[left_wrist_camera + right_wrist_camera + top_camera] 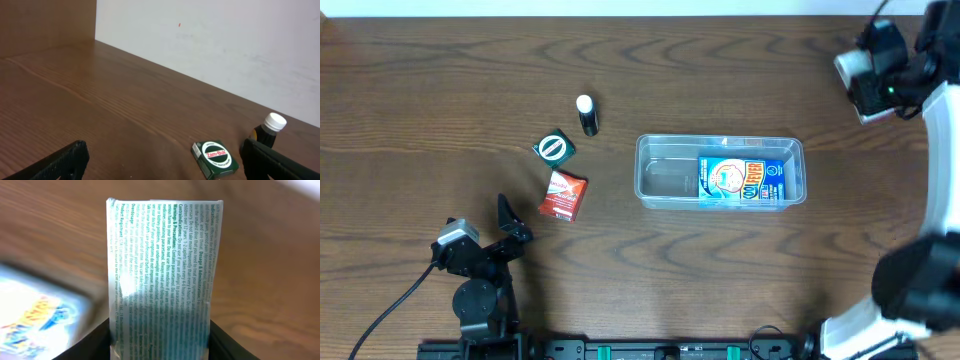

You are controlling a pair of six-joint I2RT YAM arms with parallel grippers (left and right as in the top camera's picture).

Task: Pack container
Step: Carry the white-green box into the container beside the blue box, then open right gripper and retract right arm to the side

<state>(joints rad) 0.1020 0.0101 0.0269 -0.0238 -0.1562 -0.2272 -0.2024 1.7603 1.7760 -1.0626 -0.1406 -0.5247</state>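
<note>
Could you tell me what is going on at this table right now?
The right gripper holds a silver printed medicine packet above the table, off to one side of the clear container, which already has a blue box inside. The left gripper is open and empty near a green tin, a white-capped bottle and a red packet, all outside the container.

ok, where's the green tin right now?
In the overhead view, the green tin lies on the left side, between the bottle and the red packet, and left of the container.
</note>
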